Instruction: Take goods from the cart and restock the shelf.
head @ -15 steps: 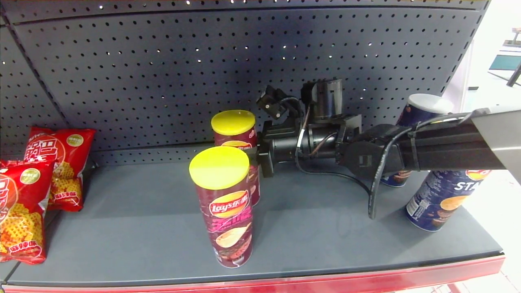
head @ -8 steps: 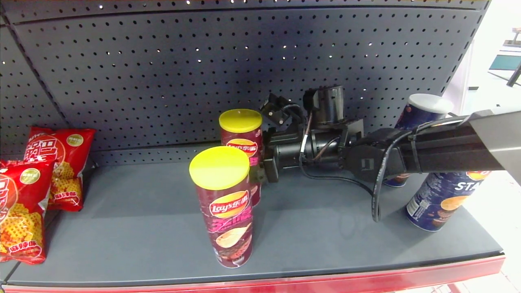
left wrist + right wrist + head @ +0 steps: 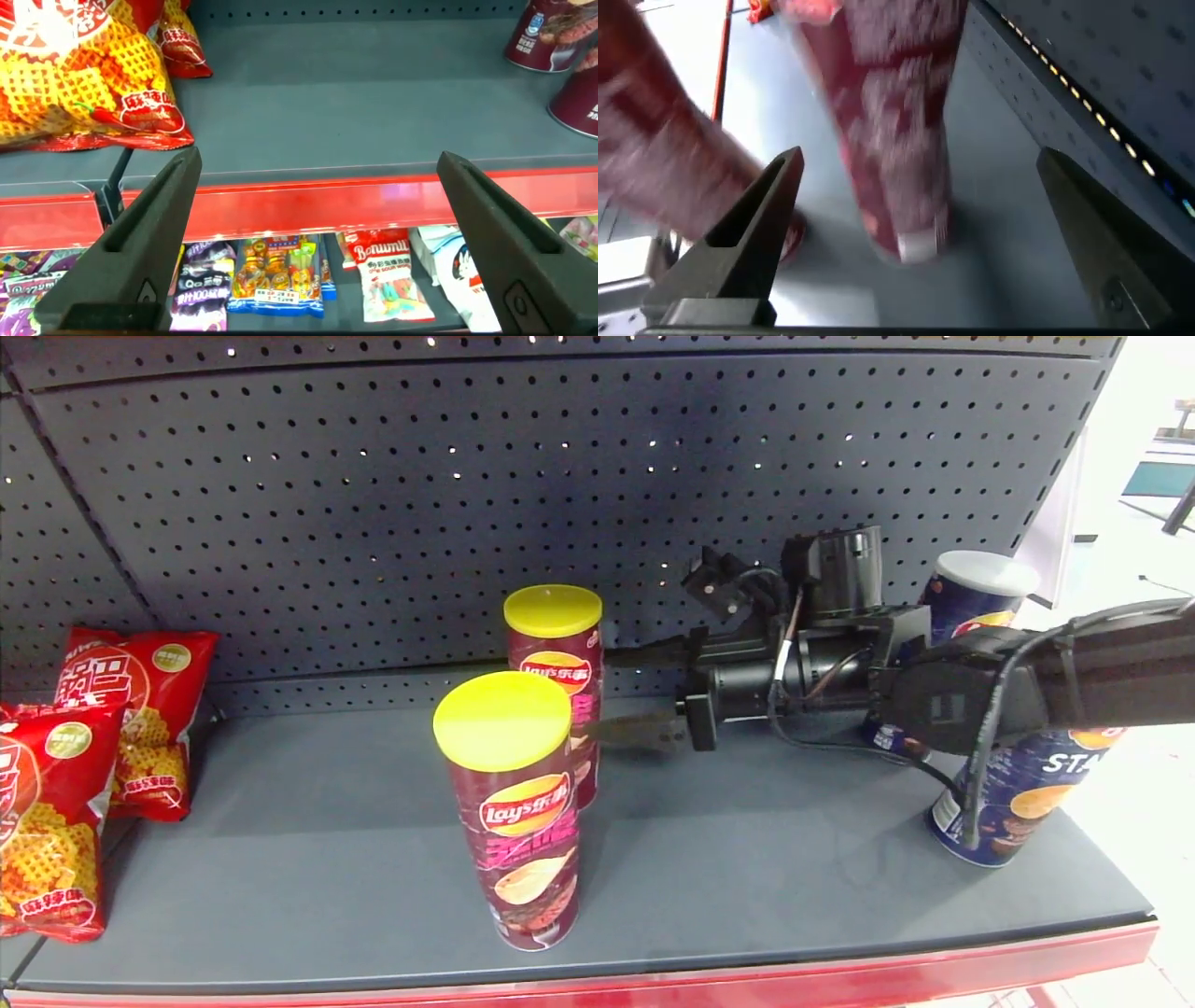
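1. Presently, the right pincer (image 3: 611, 695) stands open at 3 o'clock of the rear can (image 3: 555, 653); its fingers lie just beside the can wall; contact cannot be determined.
2. The rear can, yellow-lidded, stands upright on the shelf (image 3: 327, 840) at 1 o'clock of the front can (image 3: 518, 803), near the pegboard (image 3: 373, 523).
3. The left pincer (image 3: 320, 159) is open, holding nothing, before the shelf's red front edge (image 3: 308, 201).
4. Two blue cans (image 3: 1018, 793) stand at 3 o'clock; red snack bags (image 3: 56, 803) lie at 9 o'clock.
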`<state>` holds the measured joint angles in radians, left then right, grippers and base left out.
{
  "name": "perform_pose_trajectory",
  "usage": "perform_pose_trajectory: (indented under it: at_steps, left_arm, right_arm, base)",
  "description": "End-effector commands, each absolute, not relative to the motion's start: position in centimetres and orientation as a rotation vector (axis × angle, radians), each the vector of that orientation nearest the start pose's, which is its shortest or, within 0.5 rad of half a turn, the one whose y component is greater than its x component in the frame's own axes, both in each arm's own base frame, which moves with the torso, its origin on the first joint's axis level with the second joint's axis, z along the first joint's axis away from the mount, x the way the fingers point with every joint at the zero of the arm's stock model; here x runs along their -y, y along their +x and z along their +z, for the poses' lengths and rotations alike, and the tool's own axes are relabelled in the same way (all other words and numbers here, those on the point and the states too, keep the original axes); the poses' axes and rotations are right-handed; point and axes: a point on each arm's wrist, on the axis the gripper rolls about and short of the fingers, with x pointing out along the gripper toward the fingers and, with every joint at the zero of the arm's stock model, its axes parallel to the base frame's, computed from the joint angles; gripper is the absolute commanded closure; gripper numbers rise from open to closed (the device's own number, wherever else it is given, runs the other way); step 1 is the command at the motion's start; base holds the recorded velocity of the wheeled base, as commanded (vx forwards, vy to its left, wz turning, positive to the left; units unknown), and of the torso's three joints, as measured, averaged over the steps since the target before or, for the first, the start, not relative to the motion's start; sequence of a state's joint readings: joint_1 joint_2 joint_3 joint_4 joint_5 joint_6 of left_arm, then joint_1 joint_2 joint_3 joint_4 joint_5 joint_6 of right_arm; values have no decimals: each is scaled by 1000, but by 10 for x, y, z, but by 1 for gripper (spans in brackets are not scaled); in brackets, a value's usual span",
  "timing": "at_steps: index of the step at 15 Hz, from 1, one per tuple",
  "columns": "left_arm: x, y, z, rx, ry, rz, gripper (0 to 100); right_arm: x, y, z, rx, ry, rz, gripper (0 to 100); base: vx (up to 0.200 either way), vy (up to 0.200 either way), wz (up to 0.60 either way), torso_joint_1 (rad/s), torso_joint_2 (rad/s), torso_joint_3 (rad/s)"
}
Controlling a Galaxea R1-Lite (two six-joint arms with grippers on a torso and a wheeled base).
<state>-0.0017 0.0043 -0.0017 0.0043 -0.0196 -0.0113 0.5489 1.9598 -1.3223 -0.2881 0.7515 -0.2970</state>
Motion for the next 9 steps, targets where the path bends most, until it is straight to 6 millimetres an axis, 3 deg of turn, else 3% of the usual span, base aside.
perform_pose_trajectory:
  at_steps: [1,5,9]
  left_arm:
    - [0,-22,76,-9,-12,-21,0]
    - [0,-22,76,-9,-11,-21,0]
    - [0,-22,76,-9,-11,-21,0]
  right_arm:
    - [-192,304,221,-144,-216,1304,0]
    - [-183,277,226,-111,-252,1358,0]
    - [-192,251,226,-113,-257,1424,0]
  base:
    - [0,0,0,0,0,0]
    - [0,0,0,0,0,0]
    - [0,0,0,0,0,0]
